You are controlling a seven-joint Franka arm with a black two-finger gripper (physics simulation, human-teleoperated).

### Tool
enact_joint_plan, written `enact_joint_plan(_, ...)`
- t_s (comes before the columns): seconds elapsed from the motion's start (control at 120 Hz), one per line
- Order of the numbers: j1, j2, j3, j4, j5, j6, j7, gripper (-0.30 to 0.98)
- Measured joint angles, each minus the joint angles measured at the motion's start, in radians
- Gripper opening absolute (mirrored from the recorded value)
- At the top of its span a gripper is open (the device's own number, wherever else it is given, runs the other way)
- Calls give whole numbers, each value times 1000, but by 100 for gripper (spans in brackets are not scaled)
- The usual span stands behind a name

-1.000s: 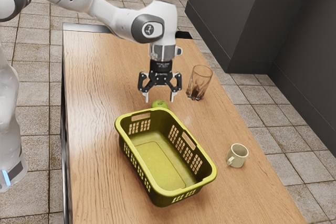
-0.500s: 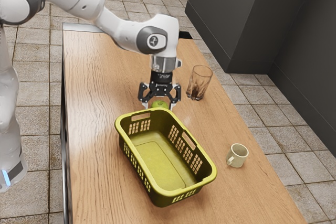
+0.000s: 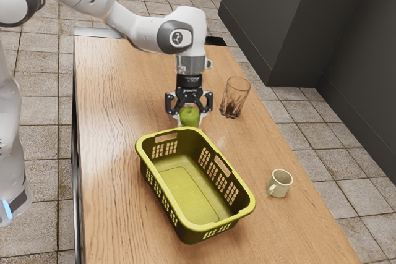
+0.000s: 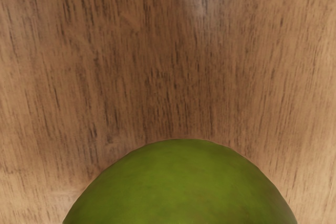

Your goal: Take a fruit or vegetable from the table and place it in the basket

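at the basket's (image 3: 189,193) twelve o'clock, as the exterior view lies, i have the apple (image 3: 190,115) in my gripper (image 3: 189,119), my jaws closed in on it from two sides and pinching it. i judge the picking done: the apple looks lifted a little off the table (image 3: 111,153), and the wrist view has its green top close under my hand, wood beyond. the placing is undone, for the apple is outside the basket, near the rim's twelve o'clock end. what's left, as i reckon it, is to rise enough to pass that rim, travel towards six o'clock, lower the apple inside and let go. too low a path could knock it on the rim. the glass (image 3: 234,98) at my two o'clock and the mug (image 3: 281,183) at the basket's three o'clock need no touching.
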Motion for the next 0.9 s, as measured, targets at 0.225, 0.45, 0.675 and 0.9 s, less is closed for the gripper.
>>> enact_joint_plan(0.225, 12, -234, -2, -37, 56, -3, -18, 34)
enact_joint_plan(0.45, -123, -355, -171, -37, 102, -6, -100, 36)
enact_joint_plan(0.675, -159, -245, -317, -23, -7, -2, -183, 35)
enact_joint_plan(0.9, -154, -226, -348, -3, -56, 4, -237, 57)
